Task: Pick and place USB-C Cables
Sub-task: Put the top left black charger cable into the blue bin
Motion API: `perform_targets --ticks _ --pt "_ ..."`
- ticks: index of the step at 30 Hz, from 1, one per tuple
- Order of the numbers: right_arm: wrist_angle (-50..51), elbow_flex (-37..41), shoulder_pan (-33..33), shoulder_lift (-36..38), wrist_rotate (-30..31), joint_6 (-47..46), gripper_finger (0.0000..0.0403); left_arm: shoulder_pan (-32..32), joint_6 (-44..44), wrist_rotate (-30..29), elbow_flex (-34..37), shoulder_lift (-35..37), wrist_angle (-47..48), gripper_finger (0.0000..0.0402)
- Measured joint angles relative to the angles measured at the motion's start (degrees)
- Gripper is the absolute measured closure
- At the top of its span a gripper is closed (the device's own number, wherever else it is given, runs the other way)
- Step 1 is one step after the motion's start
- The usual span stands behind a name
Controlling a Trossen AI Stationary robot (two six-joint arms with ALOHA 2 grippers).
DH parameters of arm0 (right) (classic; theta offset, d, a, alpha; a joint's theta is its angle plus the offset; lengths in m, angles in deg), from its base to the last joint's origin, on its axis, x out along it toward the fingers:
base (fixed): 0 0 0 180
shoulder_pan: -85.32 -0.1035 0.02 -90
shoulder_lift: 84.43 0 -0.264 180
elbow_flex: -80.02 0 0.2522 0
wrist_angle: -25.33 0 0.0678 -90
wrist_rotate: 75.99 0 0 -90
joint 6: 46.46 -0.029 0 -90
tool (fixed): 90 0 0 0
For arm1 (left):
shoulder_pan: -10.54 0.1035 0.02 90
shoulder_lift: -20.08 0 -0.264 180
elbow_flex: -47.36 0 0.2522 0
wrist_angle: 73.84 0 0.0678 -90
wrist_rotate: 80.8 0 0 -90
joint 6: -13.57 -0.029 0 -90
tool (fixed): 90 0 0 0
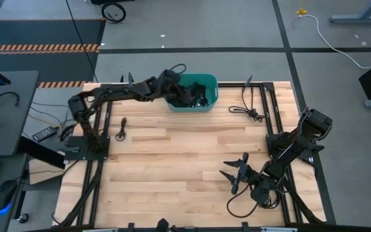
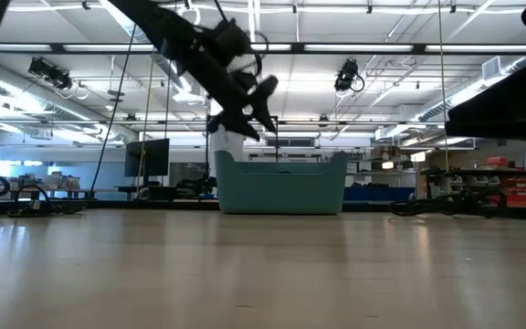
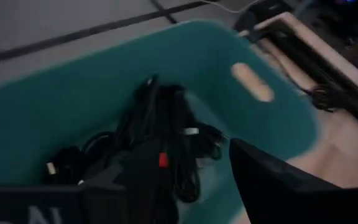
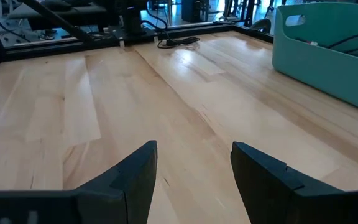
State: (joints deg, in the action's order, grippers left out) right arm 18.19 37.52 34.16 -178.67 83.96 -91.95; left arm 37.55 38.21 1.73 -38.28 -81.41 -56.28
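Teal plastic bin (image 1: 206,106) sits at the far edge of the table, and most of the USB-C Cables (image 3: 166,146) lie heaped inside it. The left gripper (image 1: 172,86) hangs over the bin's left side; it is opening, not gripping a cable. Two loose cables remain: one (image 1: 121,129) near the left arm's base, another (image 1: 248,111) right of the bin, nearer the right gripper (image 4: 191,168), which rests spread and empty.

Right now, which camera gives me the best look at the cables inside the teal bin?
The left wrist view: it looks straight into the teal bin at the black USB-C cables. The high view shows only a dark pile, the right wrist view a few strands over the rim, and the low view only the bin's wall.
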Motion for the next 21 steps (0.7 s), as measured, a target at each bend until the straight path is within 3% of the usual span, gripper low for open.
perform_targets --ticks 4,10,16,21 --pt "0.3 0.0 0.0 0.0 -1.0 -0.3 0.0192 -2.8 -7.4 0.7 0.0 7.5 7.5 0.0198" --pt "0.4 0.0 0.0 0.0 -1.1 -1.1 0.0192 -11.3 -11.4 -6.5 -0.1 18.1 35.1 0.0228" --pt "0.4 0.0 0.7 0.0 -0.6 -1.1 0.0192 -19.9 4.0 -12.6 1.1 21.1 62.3 0.0254" --pt "0.3 0.0 1.1 0.0 -0.6 -1.0 0.0192 -23.3 18.0 -15.3 7.9 21.1 69.0 0.026"
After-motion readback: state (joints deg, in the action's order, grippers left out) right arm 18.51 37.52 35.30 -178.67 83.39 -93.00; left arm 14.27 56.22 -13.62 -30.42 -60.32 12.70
